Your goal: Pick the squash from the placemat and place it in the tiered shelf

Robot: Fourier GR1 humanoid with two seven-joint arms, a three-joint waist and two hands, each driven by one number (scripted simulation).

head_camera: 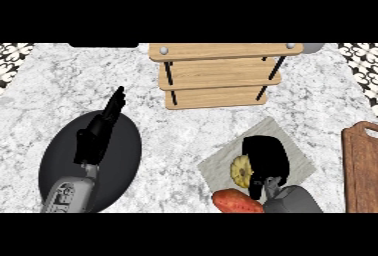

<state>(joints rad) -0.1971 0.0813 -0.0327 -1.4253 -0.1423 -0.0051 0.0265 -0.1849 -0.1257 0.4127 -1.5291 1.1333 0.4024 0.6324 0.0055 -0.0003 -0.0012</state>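
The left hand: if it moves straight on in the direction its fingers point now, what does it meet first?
Probably nothing. The left hand points up the view, slightly right, over bare counter, passing left of the tiered shelf. Height is unclear.

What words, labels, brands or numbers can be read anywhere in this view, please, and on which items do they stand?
None: no readable text shows anywhere.
The tiered shelf, placemat, squash and cutting board carry no lettering.
The left forearm casing bears small dark marks, too small to read as text.
The tiles at the corners show only a pattern.
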